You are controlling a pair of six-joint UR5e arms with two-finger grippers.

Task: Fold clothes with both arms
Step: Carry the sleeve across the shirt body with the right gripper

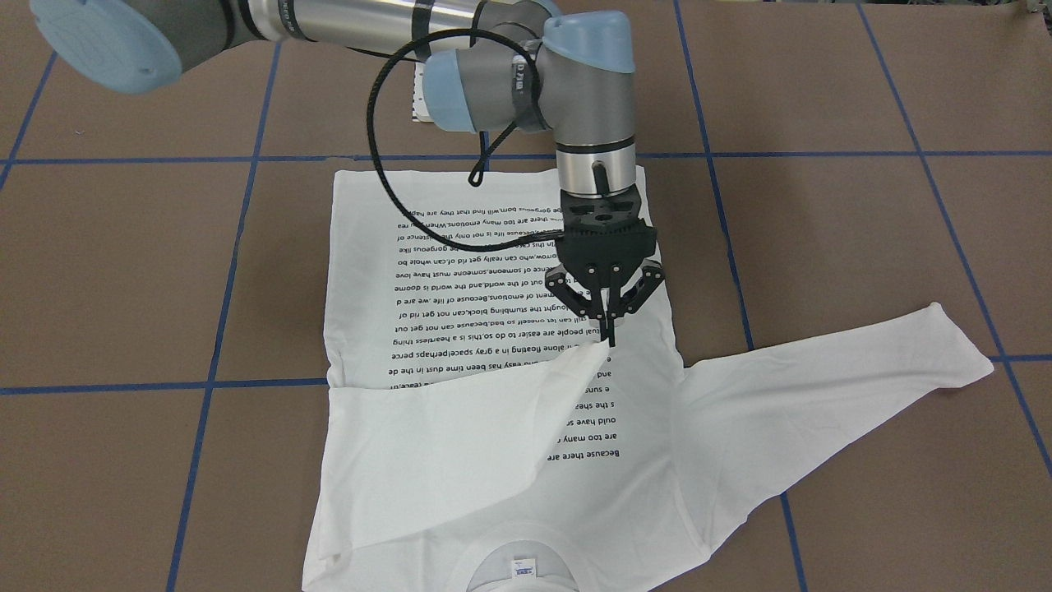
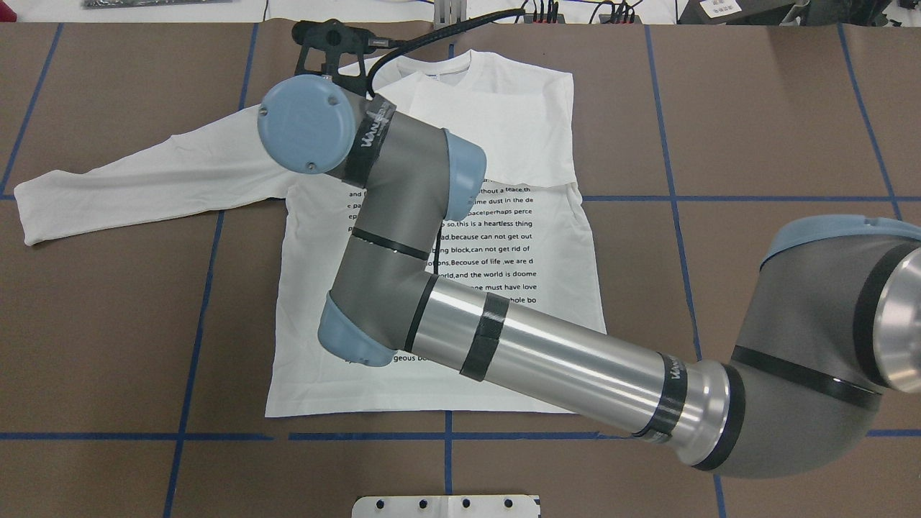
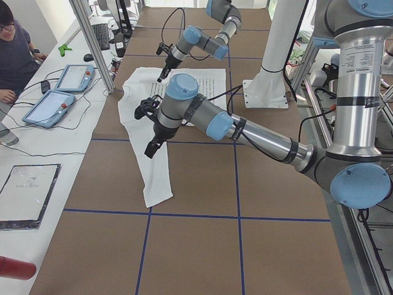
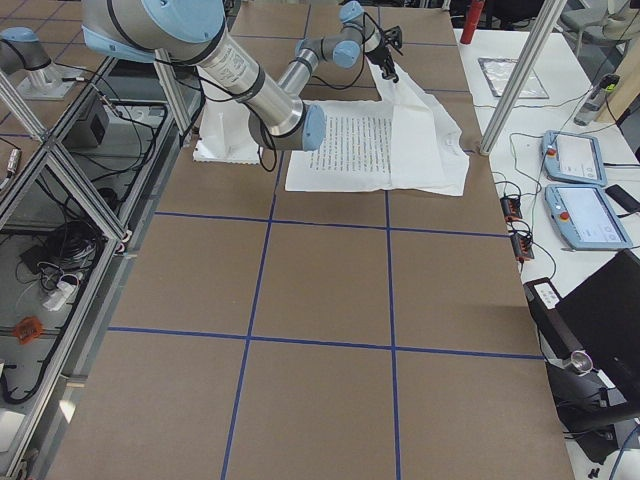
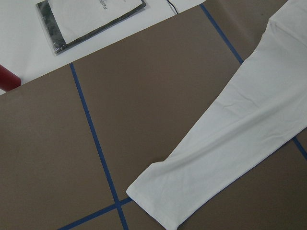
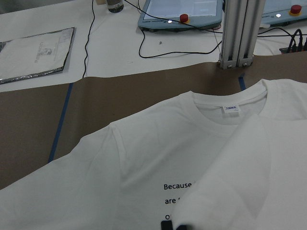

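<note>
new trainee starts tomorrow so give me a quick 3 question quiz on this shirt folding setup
1. True or false: the right gripper is shut on the tip of the folded sleeve of the white long-sleeved T-shirt.
2. Multiple choice: the other sleeve lies A) stretched out flat on the table, B) tucked under the hem, C) hanging off the table's edge.
3. Short answer: does the printed text face up or down?
Key: 1 true; 2 A; 3 up.
</note>
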